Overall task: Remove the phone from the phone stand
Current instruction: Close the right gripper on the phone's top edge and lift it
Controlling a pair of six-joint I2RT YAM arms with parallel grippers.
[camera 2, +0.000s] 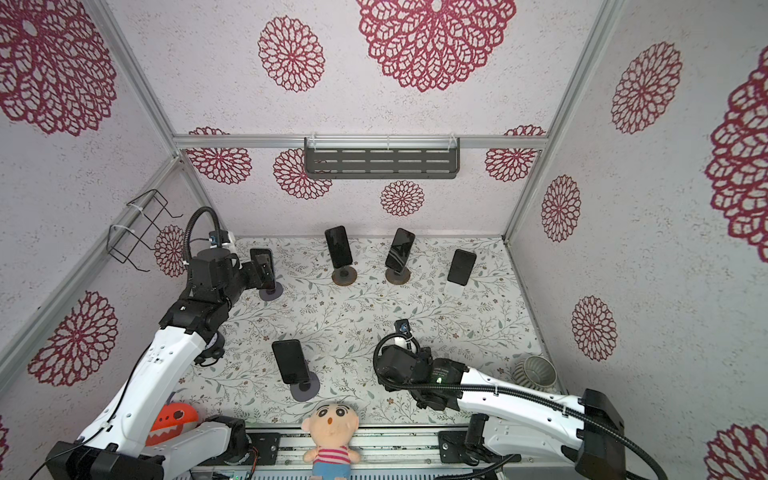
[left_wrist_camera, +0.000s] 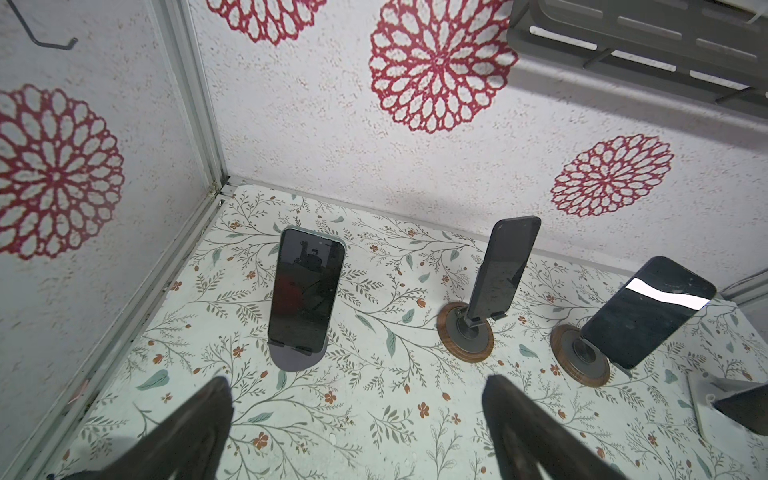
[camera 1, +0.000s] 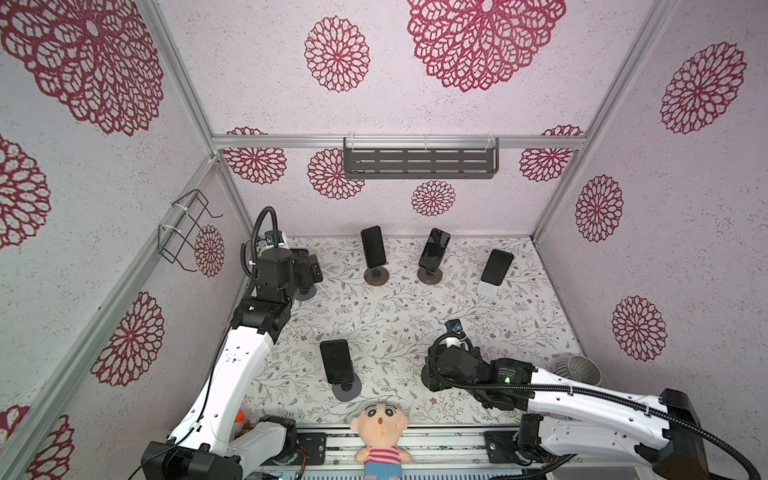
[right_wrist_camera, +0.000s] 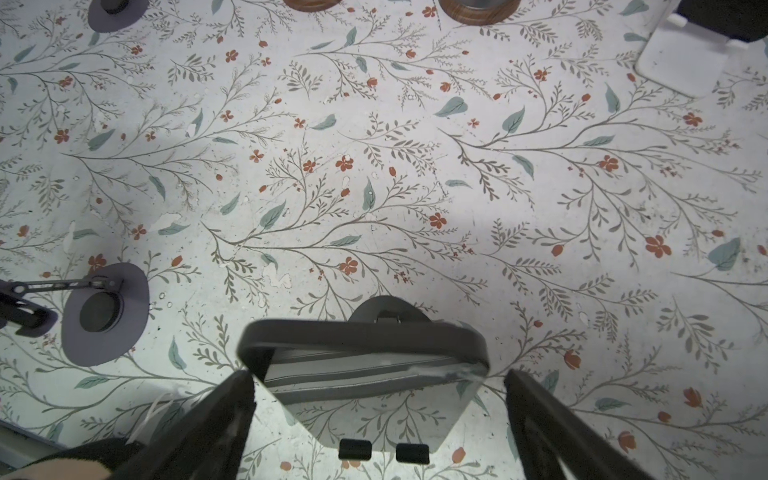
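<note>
ARMS AT WORK: Both arms reach over the floral table (camera 1: 395,307). The left end effector (left_wrist_camera: 357,386), spread wide and empty, faces a far-left phone (left_wrist_camera: 305,291) propped upright on its purple stand (left_wrist_camera: 295,360), well short of it. At the near right, the right end effector (right_wrist_camera: 378,376) is likewise wide open. Its fingers (right_wrist_camera: 232,399) flank the upper edge of a second phone (right_wrist_camera: 361,337) leaning on a dark phone stand (right_wrist_camera: 388,306). They appear not to touch it, though the arm hides this from above. A row of three phones (camera 1: 434,248) lines the far side. A fourth phone (camera 1: 336,361) stands near centre, just beyond a plush doll (camera 1: 380,424).
</note>
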